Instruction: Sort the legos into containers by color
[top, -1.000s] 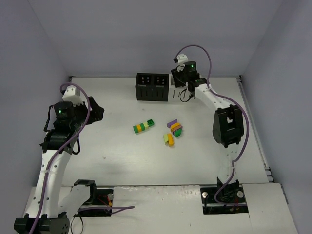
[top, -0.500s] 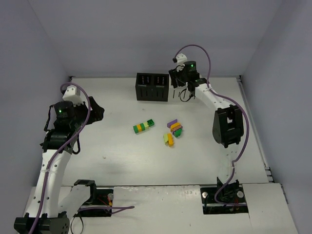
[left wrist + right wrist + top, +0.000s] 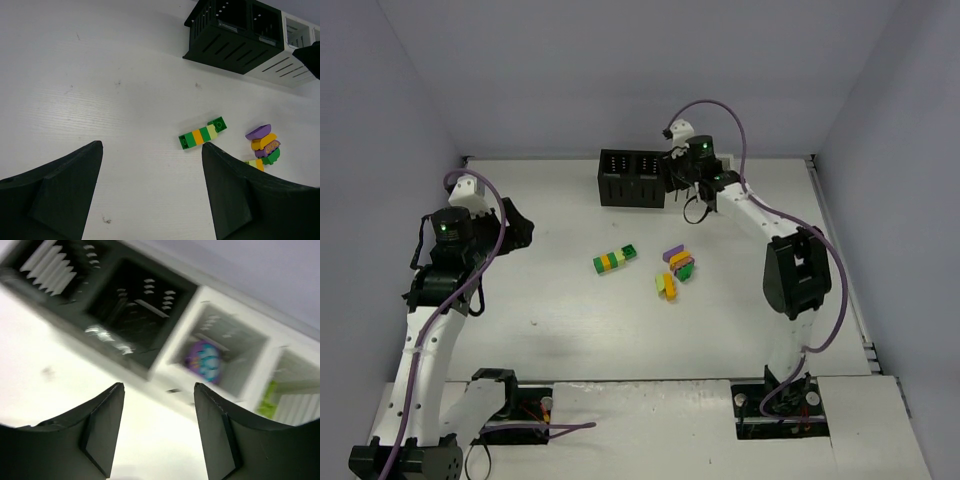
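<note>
A joined strip of green, orange and lime legos [image 3: 616, 259] lies mid-table; it also shows in the left wrist view [image 3: 202, 133]. A cluster of purple, orange-yellow and green legos [image 3: 674, 271] lies to its right, also in the left wrist view [image 3: 263, 146]. The two black bins [image 3: 632, 178] stand at the back; the white bins [image 3: 227, 357] beside them are mostly hidden by the right arm in the top view. A purple piece [image 3: 203, 360] lies in the first white bin, a lime one [image 3: 267, 398] in the second. My right gripper [image 3: 678, 182] is open and empty over the bins. My left gripper [image 3: 520, 232] is open and empty at the left.
Grey walls close in the table on three sides. The right arm's elbow [image 3: 795, 270] stands right of the lego cluster. Cable mounts [image 3: 520, 400] sit at the near edge.
My right gripper has shifted left along the row of bins, toward the black ones. The left arm and the legos on the table have not moved.
</note>
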### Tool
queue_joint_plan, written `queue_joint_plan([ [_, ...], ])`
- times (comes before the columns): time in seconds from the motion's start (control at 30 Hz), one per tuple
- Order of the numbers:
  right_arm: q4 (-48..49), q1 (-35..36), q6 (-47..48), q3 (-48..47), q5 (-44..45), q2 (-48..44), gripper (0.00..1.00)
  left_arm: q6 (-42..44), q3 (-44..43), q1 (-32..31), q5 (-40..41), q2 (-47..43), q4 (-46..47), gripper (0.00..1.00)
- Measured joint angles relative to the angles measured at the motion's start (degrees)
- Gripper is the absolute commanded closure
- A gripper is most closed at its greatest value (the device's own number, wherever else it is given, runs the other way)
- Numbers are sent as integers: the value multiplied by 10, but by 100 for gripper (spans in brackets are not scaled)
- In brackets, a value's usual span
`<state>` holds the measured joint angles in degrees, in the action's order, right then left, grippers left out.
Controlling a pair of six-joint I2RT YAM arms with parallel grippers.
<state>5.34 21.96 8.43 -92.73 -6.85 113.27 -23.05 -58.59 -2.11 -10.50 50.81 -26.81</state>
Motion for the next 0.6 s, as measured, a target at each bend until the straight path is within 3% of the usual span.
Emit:
queue_joint_plan([
  [0.3,12,125,-92,96,31,-41,43,0,0,0,0,0,0,26],
  [0.6,23,160,-179,109,69,21,45,0,0,0,-2,0,0,26],
])
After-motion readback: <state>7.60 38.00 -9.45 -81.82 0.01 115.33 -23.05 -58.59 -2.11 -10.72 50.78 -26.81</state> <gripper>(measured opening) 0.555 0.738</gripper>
